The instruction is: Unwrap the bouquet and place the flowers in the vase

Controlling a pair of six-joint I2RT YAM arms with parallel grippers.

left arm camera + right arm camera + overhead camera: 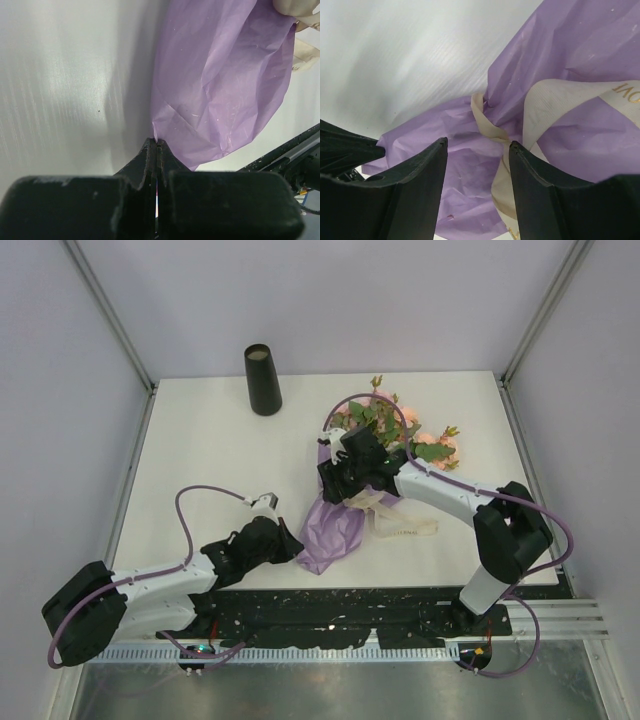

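The bouquet (337,528) lies right of centre on the white table (200,440), blooms toward the far right corner. The black vase (263,380) stands upright by the far edge. The left gripper (156,145) pinches the bouquet's purple paper. The right gripper's (478,142) jaws are spread over the cream ribbon (487,125).

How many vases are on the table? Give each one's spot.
1. The black vase stands upright near the table's far edge, left of the flowers; none seems hidden.
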